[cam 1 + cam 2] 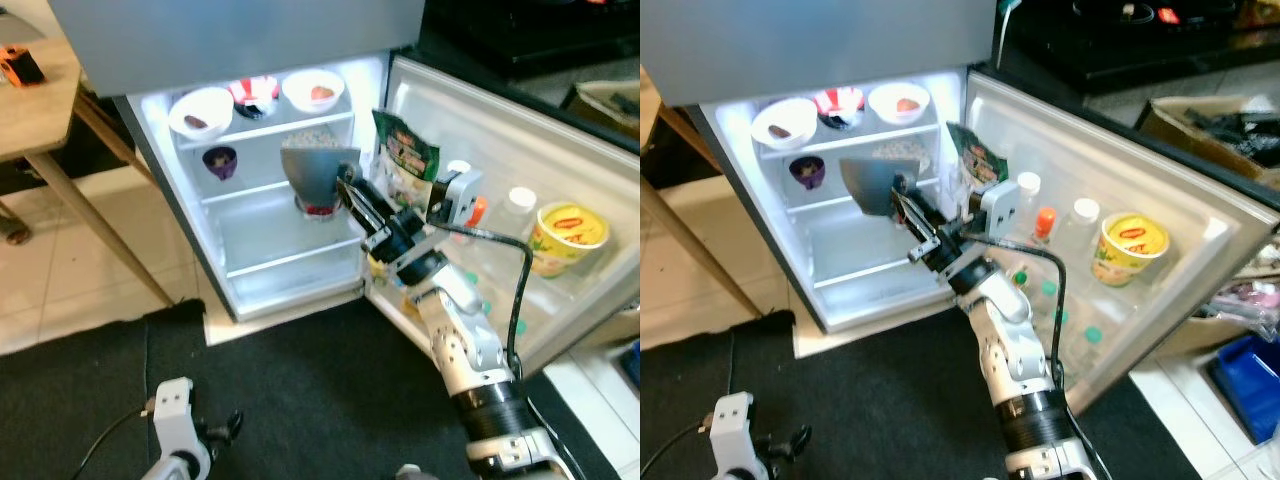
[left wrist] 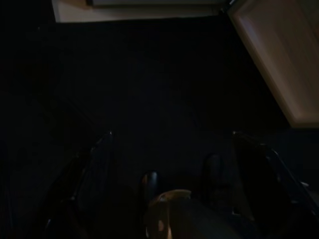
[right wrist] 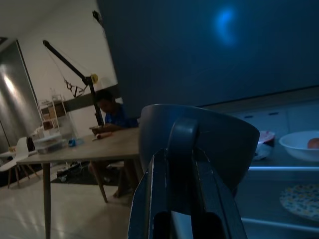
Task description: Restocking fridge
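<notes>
One right tool (image 1: 352,195) gripping grey cup (image 1: 318,175), in front of open fridge (image 1: 262,262)

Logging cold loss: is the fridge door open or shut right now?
Open. The fridge door is swung wide, its racks of bottles facing out, with lit shelves showing and the right gripper holding a grey cup in front.
</notes>
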You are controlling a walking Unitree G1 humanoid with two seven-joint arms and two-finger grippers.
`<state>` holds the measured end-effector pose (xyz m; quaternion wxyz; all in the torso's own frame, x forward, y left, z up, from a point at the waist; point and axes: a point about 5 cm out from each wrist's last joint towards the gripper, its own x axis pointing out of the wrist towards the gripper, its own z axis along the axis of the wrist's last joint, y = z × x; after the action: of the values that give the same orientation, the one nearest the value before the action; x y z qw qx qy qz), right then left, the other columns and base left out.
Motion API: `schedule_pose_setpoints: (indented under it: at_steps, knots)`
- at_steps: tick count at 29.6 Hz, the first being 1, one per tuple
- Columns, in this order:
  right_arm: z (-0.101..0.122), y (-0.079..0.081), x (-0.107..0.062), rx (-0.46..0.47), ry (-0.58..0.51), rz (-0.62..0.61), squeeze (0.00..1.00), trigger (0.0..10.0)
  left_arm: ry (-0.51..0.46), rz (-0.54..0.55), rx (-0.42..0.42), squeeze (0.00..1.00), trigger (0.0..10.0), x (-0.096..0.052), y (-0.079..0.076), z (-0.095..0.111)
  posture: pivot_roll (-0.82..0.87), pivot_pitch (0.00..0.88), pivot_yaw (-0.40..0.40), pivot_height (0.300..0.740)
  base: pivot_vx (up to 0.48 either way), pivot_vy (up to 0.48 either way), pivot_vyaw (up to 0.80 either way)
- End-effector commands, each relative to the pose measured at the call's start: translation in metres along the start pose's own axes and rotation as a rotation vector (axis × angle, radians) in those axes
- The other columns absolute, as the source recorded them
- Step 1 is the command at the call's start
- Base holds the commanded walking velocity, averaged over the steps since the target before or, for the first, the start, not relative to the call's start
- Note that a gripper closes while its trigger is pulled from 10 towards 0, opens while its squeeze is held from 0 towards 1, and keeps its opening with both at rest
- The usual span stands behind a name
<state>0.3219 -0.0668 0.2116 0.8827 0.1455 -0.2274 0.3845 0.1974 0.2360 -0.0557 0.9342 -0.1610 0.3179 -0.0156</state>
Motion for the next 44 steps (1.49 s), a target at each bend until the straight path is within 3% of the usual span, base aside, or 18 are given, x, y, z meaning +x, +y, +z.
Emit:
schedule_pose_setpoints:
  at_steps: [1, 11, 38, 44]
  knots:
    - [0.006, 0.002, 0.001, -0.004, -0.026, 0.021, 0.0, 10.0, 0.025, 0.008, -0.001, 0.0, 10.0, -0.003, 0.002, -0.006, 0.0, 0.137, 0.045, 0.74, 0.382, 0.0, 0.0]
    - [0.007, 0.009, -0.002, 0.05, -0.033, 0.1, 0.0, 10.0, 0.025, 0.0, 0.001, 0.0, 10.0, -0.002, 0.0, -0.006, 0.0, 0.138, 0.045, 0.74, 0.385, 0.0, 0.64]
    - [0.002, 0.01, -0.003, 0.037, 0.001, 0.098, 0.0, 10.0, 0.031, -0.01, 0.042, 0.0, 10.0, 0.001, -0.004, -0.004, -0.01, 0.128, 0.048, 0.74, 0.367, 0.0, 0.0]
    - [0.0, 0.014, -0.006, 0.053, 0.006, 0.131, 0.0, 10.0, 0.042, 0.024, 0.066, 0.0, 10.0, 0.002, -0.002, -0.004, -0.01, 0.133, 0.05, 0.74, 0.0, 0.0, 0.0]
